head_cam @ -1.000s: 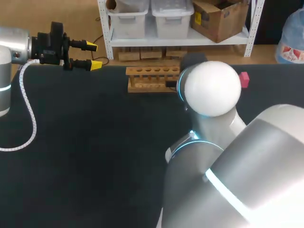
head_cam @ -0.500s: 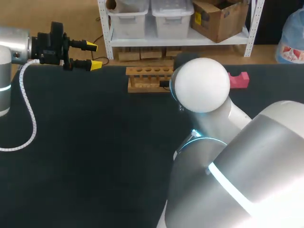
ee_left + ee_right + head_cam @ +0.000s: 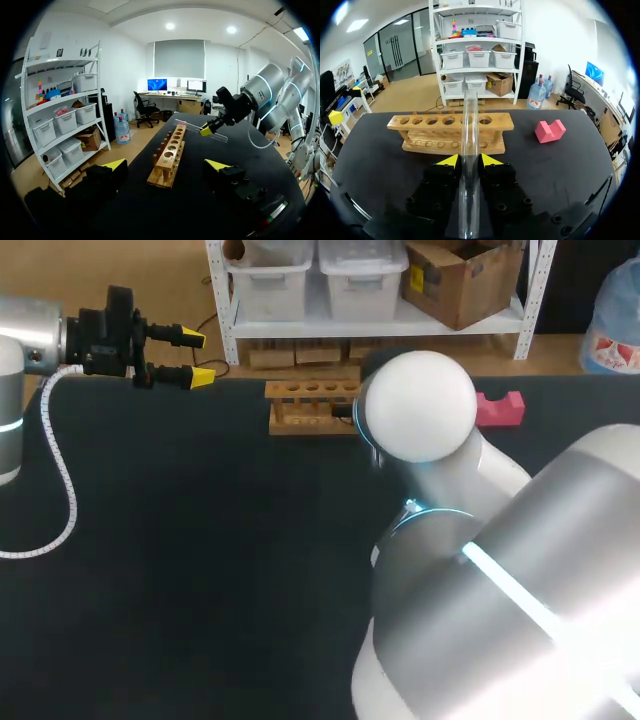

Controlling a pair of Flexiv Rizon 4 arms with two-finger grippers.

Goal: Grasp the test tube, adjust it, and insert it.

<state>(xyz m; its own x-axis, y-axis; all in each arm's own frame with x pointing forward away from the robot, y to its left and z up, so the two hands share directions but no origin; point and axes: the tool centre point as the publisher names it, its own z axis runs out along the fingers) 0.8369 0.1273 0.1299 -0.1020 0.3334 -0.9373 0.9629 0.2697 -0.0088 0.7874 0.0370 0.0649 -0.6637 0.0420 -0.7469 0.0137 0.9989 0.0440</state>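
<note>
A clear test tube (image 3: pixel 468 125) lies lengthwise between my right gripper's (image 3: pixel 469 160) yellow-tipped fingers, which are shut on it. Its far end points at the wooden rack (image 3: pixel 451 131) just ahead. From the left wrist view the tube (image 3: pixel 220 137) hangs nearly level above the table beside the rack (image 3: pixel 170 155), held by the right gripper (image 3: pixel 207 131). In the head view the right gripper and tube are hidden behind my right arm's white joint (image 3: pixel 415 405); the rack (image 3: pixel 310 405) stands at the table's far edge. My left gripper (image 3: pixel 198 357) is open and empty at the far left.
A pink notched block (image 3: pixel 498 408) lies to the right of the rack near the table's far edge, also shown in the right wrist view as the pink block (image 3: pixel 549 130). A white coiled cable (image 3: pixel 60 480) hangs from my left arm over the table's left side.
My right arm has swung to the left near the rack, uncovering the pink block in the head view. The left arm has kept still.
</note>
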